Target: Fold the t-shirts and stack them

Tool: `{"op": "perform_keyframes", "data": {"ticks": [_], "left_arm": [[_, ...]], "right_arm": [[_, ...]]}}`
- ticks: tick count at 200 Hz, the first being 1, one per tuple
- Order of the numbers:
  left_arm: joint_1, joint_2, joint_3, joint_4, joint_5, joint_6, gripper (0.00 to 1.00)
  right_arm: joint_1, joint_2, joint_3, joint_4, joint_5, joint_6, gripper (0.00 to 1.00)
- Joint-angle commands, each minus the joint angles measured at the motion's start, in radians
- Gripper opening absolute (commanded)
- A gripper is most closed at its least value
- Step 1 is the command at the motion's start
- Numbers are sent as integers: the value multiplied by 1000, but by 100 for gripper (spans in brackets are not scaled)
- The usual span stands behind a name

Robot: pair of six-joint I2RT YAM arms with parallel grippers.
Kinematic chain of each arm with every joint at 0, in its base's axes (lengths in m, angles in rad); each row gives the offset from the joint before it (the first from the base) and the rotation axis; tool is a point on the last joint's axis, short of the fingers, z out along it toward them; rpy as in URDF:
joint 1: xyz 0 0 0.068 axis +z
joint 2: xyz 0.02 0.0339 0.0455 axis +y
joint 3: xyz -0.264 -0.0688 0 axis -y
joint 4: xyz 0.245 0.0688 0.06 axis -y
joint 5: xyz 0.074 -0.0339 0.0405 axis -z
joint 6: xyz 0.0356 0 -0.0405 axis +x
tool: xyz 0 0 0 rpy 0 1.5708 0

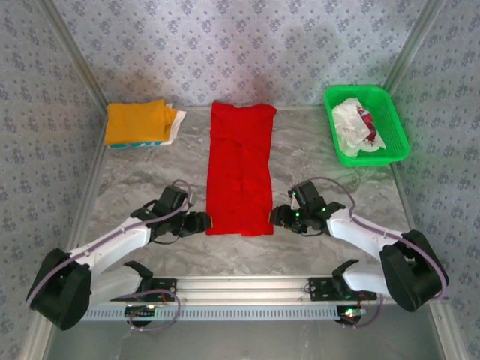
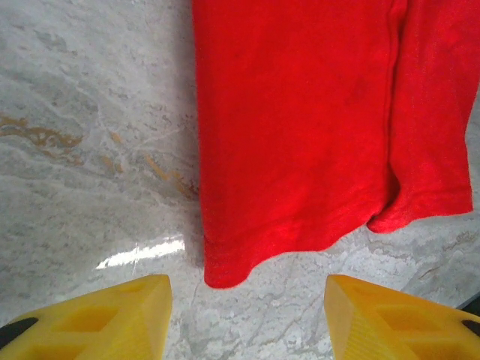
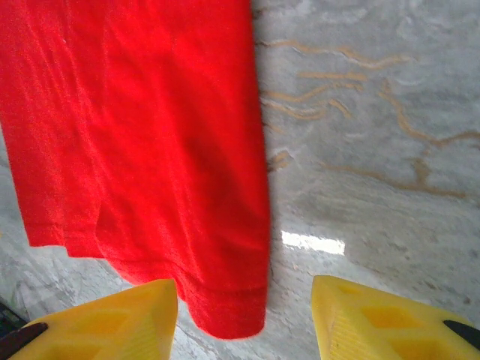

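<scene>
Down the middle of the marble table (image 1: 150, 172) lies the red t-shirt (image 1: 240, 169), folded into a long strip. At its near left corner the left gripper (image 1: 204, 223) stands released, fingers apart, grasping nothing; the right gripper (image 1: 276, 217) is likewise released at the near right corner. Far left, an orange-yellow t-shirt (image 1: 136, 121) tops a folded stack. Far right, a green basket (image 1: 367, 88) holds 1 crumpled white t-shirt (image 1: 352, 124).

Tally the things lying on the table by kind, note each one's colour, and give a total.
red shirt, laid flat: 1
pile of folded shirts, orange on top: 1
green basket: 1
white shirt, crumpled inside it: 1
Total: 4
</scene>
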Motion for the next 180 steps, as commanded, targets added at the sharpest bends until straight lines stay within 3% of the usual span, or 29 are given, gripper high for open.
{"op": "perform_keyframes", "data": {"ticks": [1, 139, 180], "left_arm": [[-11, 51, 10, 64, 24, -6, 55], [-57, 218, 39, 168, 18, -18, 45], [-67, 237, 25, 214, 4, -36, 32]], "right_arm": [[2, 37, 7, 41, -25, 13, 52], [23, 126, -25, 132, -48, 52, 52], [39, 141, -32, 168, -78, 69, 52]]}}
